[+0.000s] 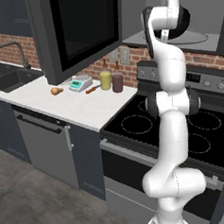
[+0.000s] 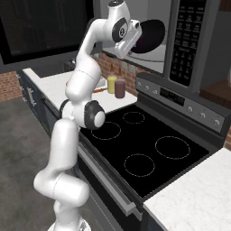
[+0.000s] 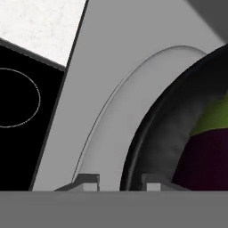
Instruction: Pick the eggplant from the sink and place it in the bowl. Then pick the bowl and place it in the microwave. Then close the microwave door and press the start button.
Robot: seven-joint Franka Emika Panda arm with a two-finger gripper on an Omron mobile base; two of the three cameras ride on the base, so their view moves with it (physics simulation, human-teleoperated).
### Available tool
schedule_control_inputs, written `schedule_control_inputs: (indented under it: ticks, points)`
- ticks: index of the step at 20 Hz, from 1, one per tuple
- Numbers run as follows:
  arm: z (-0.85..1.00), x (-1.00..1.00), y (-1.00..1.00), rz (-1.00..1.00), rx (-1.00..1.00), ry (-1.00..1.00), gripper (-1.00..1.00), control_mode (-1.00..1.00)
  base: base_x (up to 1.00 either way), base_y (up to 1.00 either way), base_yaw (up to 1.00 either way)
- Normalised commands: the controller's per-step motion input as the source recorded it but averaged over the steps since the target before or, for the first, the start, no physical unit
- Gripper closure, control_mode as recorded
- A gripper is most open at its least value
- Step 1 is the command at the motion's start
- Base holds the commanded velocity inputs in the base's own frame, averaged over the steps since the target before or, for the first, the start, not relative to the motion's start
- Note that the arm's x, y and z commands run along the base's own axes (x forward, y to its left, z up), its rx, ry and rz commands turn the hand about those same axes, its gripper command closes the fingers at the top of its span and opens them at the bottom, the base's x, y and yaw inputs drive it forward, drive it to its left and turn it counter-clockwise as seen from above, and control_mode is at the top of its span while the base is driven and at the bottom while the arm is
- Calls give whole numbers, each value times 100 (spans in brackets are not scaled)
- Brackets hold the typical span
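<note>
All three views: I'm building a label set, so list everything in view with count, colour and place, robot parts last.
microwave: one, dark grey, above stove
door: one, dark, swung open to the left
plate: one, clear glass, inside microwave
bowl: one, black, inside microwave over plate
eggplant: one, dark purple with green cap, in bowl
stove: one, black, four rings, below microwave
counter: one, white, between sink and stove
sink: one, black, far left
tap: one, dark, behind sink
bottles: two, yellow and dark red, on counter by wall
scale: one, pale, on counter
arm: one, white, reaching into microwave
fingers: two, dark, astride bowl's rim
</note>
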Motion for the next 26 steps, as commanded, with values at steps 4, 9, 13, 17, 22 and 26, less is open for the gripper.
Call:
schedule_control_inputs:
  ticks: [4,9,13,17,22,26]
  points:
    - [-75,-10,21,0,-1,-18,-100,-100,0,0,0]
    - [-21,1,-1,0,0,-10,-100,-100,0,0,0]
    - [-42,-10,23,0,0,-32,-100,-100,0,0,0]
    - [-66,-72,70,8,2,-86,-100,-100,0,0,0]
    - [-90,-94,55,8,2,-78,-100,-100,0,0,0]
    - [-100,-100,39,9,-1,-35,-100,-100,0,0,0]
